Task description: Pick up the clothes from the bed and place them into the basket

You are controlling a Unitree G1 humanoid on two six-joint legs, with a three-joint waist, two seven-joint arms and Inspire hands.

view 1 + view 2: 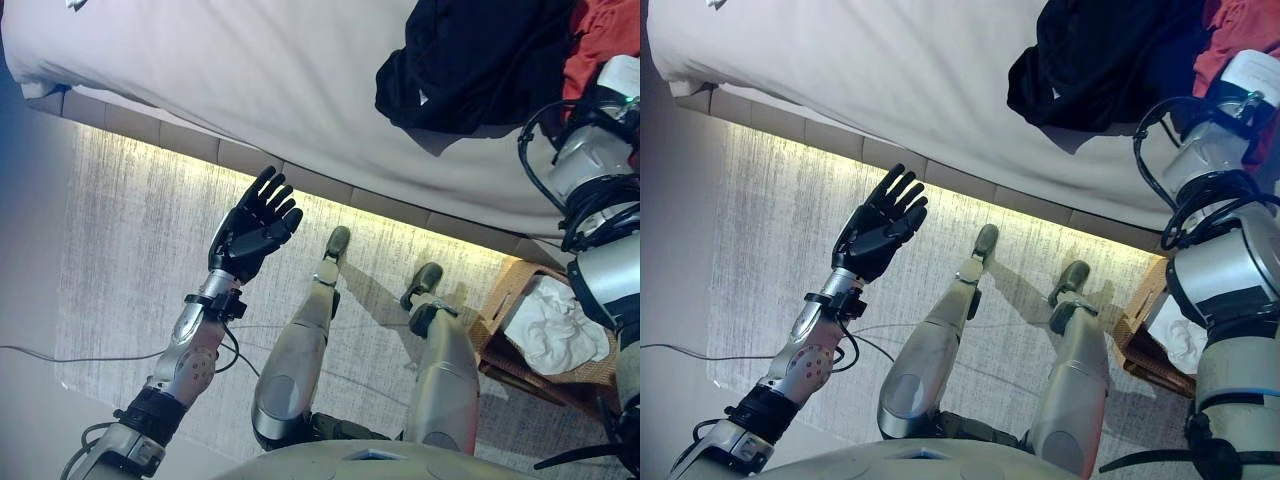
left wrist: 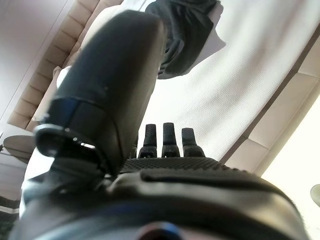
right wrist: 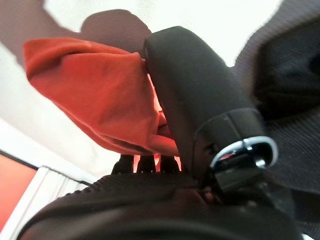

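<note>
right hand touches red cloth on the bed

the bed [image 1: 250, 70] runs across the upper part of both eye views, covered by a pale sheet, with a lit strip along its base. near its right end lies a black garment [image 1: 470, 60] in a loose heap, and just beside it, further right, a red cloth [image 1: 600, 45].

the right hand [image 3: 195, 95] is up at that red cloth. in the eye views the arm rises from the right edge and the hand itself is hidden behind the wrist. the right wrist view shows it: the thumb touches the red cloth [image 3: 95, 95], and the fingers [image 3: 145, 164] are open, not closed on it. the black garment [image 3: 295, 60] shows at the edge of that view, beside the thumb.

the left hand [image 1: 255, 225] is held up over the floor, close to the bed's edge but well apart from both clothes. its fingers are straight and spread a little, holding nothing. the left wrist view shows the fingers [image 2: 170, 140] straight in a row, with the sheet and the black garment [image 2: 185, 30] past them.

the basket [image 1: 505, 300], woven and brown, stands on the floor at the right, near the bed's corner. a white cloth [image 1: 550, 325] lies crumpled inside it.
</note>
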